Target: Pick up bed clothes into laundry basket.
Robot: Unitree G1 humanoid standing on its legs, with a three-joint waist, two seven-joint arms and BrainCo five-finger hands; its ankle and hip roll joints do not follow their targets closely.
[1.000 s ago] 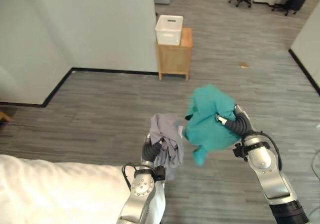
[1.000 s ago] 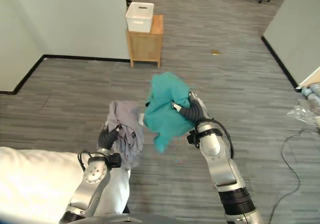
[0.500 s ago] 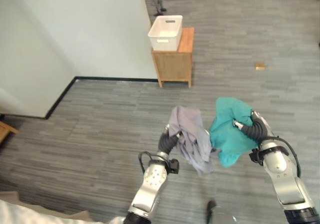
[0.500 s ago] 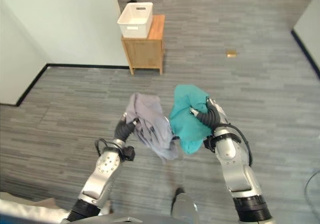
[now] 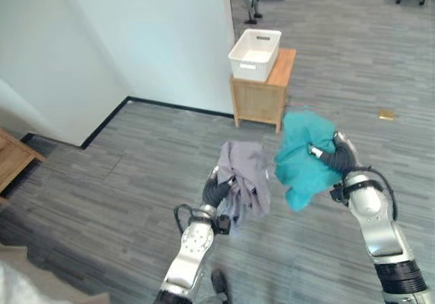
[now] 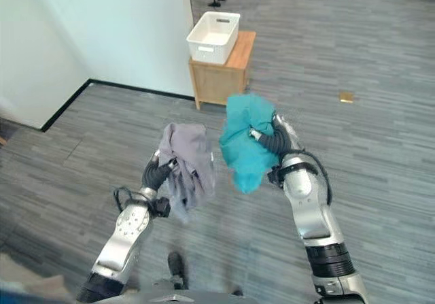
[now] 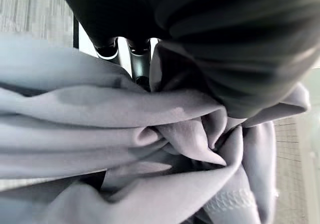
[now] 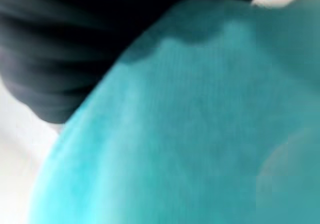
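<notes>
Two hands are raised above the grey wood-plank floor (image 5: 122,181), each clenched on a garment. The left hand (image 5: 217,190) has its fingers curled into a crumpled pale grey cloth garment (image 5: 243,178); the left wrist view shows grey folds bunched tight against the dark ribbed cover, with a stitched hem hanging past it. The cloth drapes down over the hand and hangs clear of the floor. The right hand (image 5: 332,158) grips a bunched teal cloth garment (image 5: 302,158), held somewhat higher than the grey one; the teal fabric presses right against the right wrist view. The two garments hang just beside one another without touching. Beyond them, against a white wall (image 5: 156,39), stands a small wooden cabinet (image 5: 262,100), and on its top sits a white rectangular plastic laundry basket (image 5: 255,45), open side up, with slot handles in its end walls. Both garments are well apart from the basket. A small tan scrap (image 5: 386,114) lies on the floor farther right.
</notes>
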